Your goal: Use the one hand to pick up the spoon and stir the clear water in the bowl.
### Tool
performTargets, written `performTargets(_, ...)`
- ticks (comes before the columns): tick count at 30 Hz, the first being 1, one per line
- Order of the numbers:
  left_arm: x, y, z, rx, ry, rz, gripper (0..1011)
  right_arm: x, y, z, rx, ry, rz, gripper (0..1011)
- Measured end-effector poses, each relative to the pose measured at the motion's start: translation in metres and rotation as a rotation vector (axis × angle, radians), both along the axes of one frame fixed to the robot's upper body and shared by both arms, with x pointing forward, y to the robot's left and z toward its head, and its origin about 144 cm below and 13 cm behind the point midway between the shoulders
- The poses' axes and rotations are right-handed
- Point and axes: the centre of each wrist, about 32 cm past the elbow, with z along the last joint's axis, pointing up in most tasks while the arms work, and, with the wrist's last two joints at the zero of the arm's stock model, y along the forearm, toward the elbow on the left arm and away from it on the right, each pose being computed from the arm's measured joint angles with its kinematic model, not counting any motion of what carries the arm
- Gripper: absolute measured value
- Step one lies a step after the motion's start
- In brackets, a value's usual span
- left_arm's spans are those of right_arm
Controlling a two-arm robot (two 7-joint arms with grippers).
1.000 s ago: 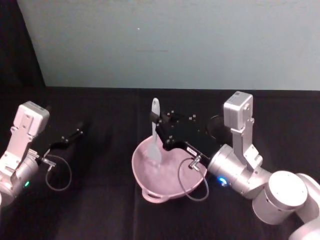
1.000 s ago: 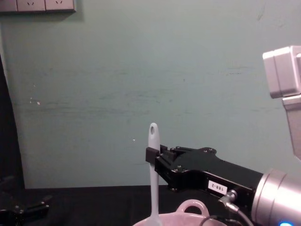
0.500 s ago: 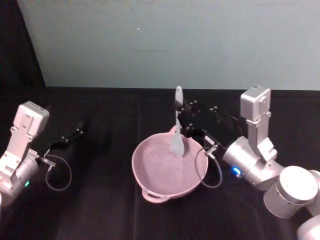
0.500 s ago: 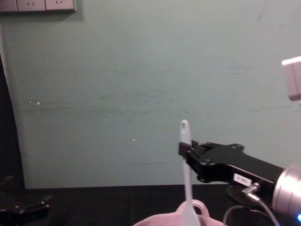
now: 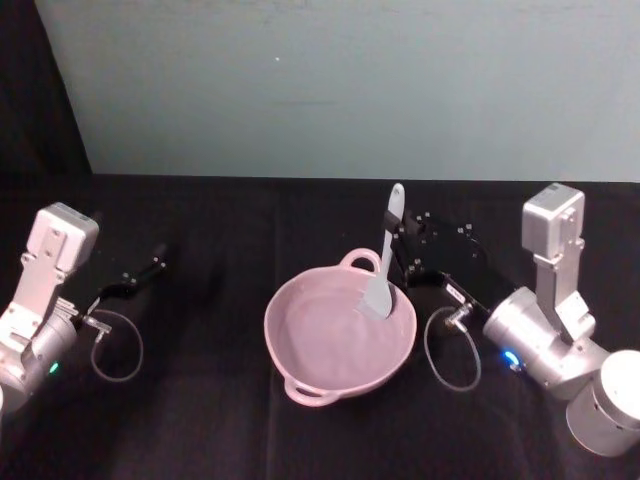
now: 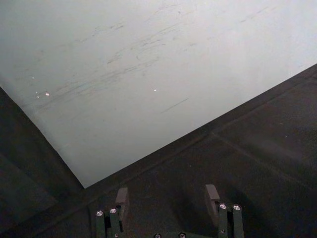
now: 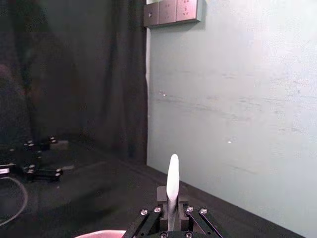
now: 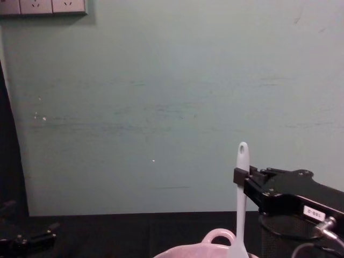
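The pale pink bowl (image 5: 285,345) sits on the black table in front of me, its looped handle (image 8: 219,236) on the far rim. My right gripper (image 5: 398,246) is shut on the handle of the white spoon (image 5: 385,255), just beyond the bowl's far right rim. The spoon stands nearly upright, its scoop (image 5: 378,298) down inside the bowl near the right wall and the holed tip (image 8: 243,150) up. In the right wrist view the spoon (image 7: 172,186) rises between the closed fingers. My left gripper (image 5: 148,268) rests open at the far left, its fingers (image 6: 121,197) apart over bare cloth.
A dark mesh cup (image 8: 273,235) stands to the right of the bowl, under the right gripper. A grey cable (image 5: 455,355) loops from the right wrist down to the table beside the bowl. A pale green wall (image 5: 330,80) closes off the table's far edge.
My right gripper has carried the spoon rightward through the bowl, from its left side to its right wall. The left arm has stayed still.
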Motion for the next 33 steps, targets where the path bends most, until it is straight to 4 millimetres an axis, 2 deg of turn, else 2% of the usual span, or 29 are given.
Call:
performTargets(10, 0.000, 0.000, 0.000, 0.000, 0.000, 0.000, 1005, -0.024, 0.001, 0.000, 0.005, 0.007, 0.054, 121)
performTargets(17, 0.000, 0.000, 0.000, 0.000, 0.000, 0.000, 1005, -0.040, 0.016, -0.008, 0.031, 0.031, 0.120, 121)
performTargets(23, 0.000, 0.000, 0.000, 0.000, 0.000, 0.000, 1005, -0.039, 0.034, -0.009, 0.050, 0.032, 0.167, 121)
performTargets(25, 0.000, 0.000, 0.000, 0.000, 0.000, 0.000, 1005, -0.035, 0.044, -0.009, 0.057, 0.028, 0.192, 120)
performTargets(33, 0.000, 0.000, 0.000, 0.000, 0.000, 0.000, 1005, -0.019, 0.062, -0.008, 0.061, 0.013, 0.217, 121)
